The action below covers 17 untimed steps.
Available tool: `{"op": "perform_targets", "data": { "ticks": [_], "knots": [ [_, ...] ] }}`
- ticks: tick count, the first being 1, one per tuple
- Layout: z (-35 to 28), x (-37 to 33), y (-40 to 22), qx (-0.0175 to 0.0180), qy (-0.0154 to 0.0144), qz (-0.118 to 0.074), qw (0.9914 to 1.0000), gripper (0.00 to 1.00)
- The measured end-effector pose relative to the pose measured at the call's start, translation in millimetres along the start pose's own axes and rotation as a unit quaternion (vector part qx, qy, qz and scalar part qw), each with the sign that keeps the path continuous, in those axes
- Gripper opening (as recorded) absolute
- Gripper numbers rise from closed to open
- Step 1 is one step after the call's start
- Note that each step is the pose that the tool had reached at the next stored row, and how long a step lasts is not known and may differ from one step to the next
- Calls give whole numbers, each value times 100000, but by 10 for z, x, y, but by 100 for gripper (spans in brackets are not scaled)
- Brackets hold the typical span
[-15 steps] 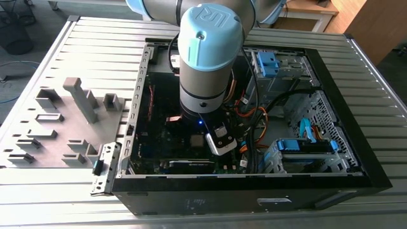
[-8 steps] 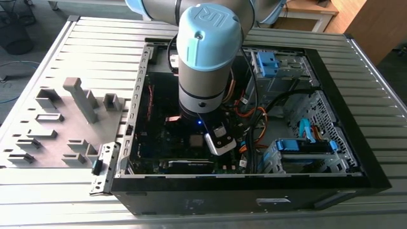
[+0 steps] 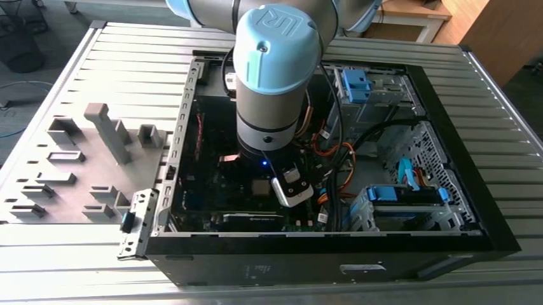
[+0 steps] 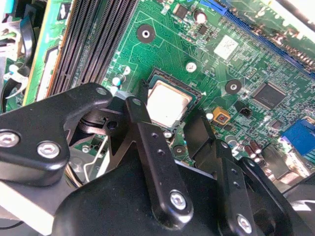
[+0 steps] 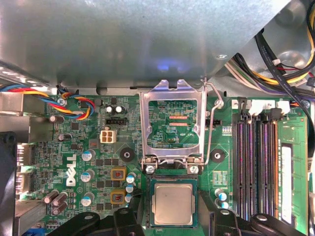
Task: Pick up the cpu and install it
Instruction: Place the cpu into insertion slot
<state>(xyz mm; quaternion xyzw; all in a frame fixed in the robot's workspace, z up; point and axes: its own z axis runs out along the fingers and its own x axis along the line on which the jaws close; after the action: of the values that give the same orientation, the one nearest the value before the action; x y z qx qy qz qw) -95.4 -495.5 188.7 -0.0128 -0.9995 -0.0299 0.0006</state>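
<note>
Jaws stand part open and empty in the second wrist view, the two black fingers [image 4: 145, 142] set one on either side of the cpu [image 4: 169, 102] and clear of its edges. The silvery square chip lies flat in its socket [image 5: 146, 202] on the green motherboard [image 4: 162, 46]. In the first wrist view the socket's metal load plate [image 5: 170, 88] is swung up and open just beyond the chip, its wire lever [image 5: 210, 123] raised beside it, and dark memory slots [image 5: 251, 167] run alongside. In the exterior view the arm [image 3: 276, 70] reaches straight down into the open computer case [image 3: 339, 244], which lies on a slatted metal surface [image 3: 127, 57]. A grey tray [image 3: 140, 162] of plastic blocks sits just beside the case, on the exterior view's left.
</note>
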Motion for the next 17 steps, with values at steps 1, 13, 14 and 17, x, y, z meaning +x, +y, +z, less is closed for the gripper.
{"op": "perform_targets", "data": {
  "ticks": [1, 13, 14, 17],
  "knots": [
    [0, 0, 0, -3, -3, -1, 100000, 56],
    [0, 2, 0, -4, -1, -3, 100000, 56],
    [0, 3, 0, -1, -1, 0, 100000, 56],
    [0, 3, 0, -3, -2, -1, 100000, 56]
  ]
}}
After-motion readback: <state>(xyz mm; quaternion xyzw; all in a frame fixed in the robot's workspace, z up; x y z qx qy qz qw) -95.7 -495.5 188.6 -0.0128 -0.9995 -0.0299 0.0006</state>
